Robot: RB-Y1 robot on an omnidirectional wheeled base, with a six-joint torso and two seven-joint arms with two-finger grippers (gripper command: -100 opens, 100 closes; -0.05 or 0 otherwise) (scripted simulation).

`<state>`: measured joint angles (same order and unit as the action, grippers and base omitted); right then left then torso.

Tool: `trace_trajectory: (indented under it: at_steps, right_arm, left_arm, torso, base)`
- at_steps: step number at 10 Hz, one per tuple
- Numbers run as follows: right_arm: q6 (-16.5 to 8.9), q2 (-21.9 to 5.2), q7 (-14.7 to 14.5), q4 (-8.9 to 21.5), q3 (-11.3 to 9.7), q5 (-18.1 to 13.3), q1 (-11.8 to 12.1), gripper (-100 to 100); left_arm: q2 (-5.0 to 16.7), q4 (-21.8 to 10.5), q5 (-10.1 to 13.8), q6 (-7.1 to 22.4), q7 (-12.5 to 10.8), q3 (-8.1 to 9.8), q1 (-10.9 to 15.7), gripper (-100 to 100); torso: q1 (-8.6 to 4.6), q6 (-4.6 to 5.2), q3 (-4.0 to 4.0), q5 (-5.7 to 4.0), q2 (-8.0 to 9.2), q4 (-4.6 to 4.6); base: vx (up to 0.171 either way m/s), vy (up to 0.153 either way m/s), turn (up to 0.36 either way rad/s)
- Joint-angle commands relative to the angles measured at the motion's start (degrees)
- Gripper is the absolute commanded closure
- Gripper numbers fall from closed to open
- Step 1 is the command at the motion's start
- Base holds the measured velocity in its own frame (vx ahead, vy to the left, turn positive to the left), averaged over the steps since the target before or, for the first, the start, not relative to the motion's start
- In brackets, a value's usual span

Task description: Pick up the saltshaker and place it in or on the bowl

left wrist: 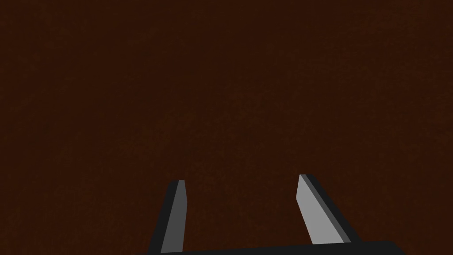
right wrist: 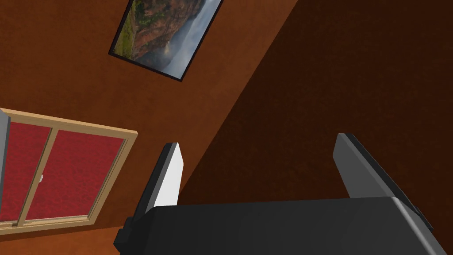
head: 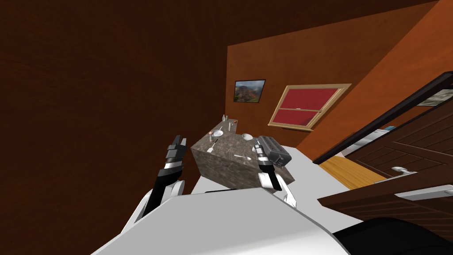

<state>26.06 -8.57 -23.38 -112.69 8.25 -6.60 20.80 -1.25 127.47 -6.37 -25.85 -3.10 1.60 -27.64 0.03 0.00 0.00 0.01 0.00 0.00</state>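
A stone-patterned counter [head: 221, 166] stands ahead of me with small tableware on top. A small white bowl [head: 247, 136] sits near its right side, and a second white dish [head: 217, 133] lies further left. Two small shaker-like bottles [head: 224, 117] stand at the far end; I cannot tell which is the saltshaker. My left gripper [head: 178, 139] is raised beside the counter's left edge, and its wrist view shows the left gripper [left wrist: 241, 178] open and empty against a dark brown wall. My right gripper [head: 257, 145] hovers over the counter's right side; the wrist view shows the right gripper [right wrist: 257, 139] open and empty.
A dark toaster [head: 274, 149] sits on the counter's right end, close to my right gripper. Spoons [head: 242, 156] lie on the top. A dark wooden door [head: 398, 168] with a metal handle stands open at the right. A dark brown wall is close on the left.
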Motion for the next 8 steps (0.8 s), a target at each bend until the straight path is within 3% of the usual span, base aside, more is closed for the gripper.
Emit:
trace_trajectory:
  at_steps: [1, 4, 5, 6, 8]
  right_arm:
    - [0.4, -0.2, -2.9, 2.9, 1.8, -0.9, -1.6, -100]
    - [0.7, -0.2, -6.2, 5.2, 2.9, -1.5, -2.5, -100]
    - [0.9, -0.3, -8.4, 7.3, 4.1, -2.1, -3.5, -100]
    - [0.9, -0.3, -8.7, 7.3, 4.1, -2.1, -3.5, -100]
    - [1.3, -0.4, -12.5, 11.2, 6.6, -3.4, -5.7, -100]
  left_arm:
    - [0.0, 0.0, 0.0, 0.0, 0.0, 0.00, 0.0, 0]
    - [0.0, 0.0, 0.0, 0.0, 0.0, 0.00, 0.0, 0]
    - [0.0, 0.0, 0.0, 0.0, 0.0, 0.00, 0.0, 0]
    - [0.0, 0.0, 0.0, 0.0, 0.0, 0.00, 0.0, 0]
    - [0.0, 0.0, 0.0, 0.0, 0.0, 0.00, 0.0, 0]
  torso:
    - [0.00, 0.00, 0.00, 0.00, 0.00, 0.00]
    - [0.00, 0.00, 0.00, 0.00, -0.01, 0.00]
    - [0.00, 0.00, 0.00, 0.00, -0.01, 0.00]
    - [0.00, 0.00, 0.00, 0.00, -0.01, 0.00]
    - [0.00, 0.00, 0.00, 0.00, 0.00, 0.00]
  base:
    - [-0.004, 0.013, 0.041]
    - [-0.001, 0.009, 0.018]
    - [-0.003, 0.010, 0.032]
    - [-0.001, 0.008, 0.015]
    - [-0.003, 0.011, 0.038]
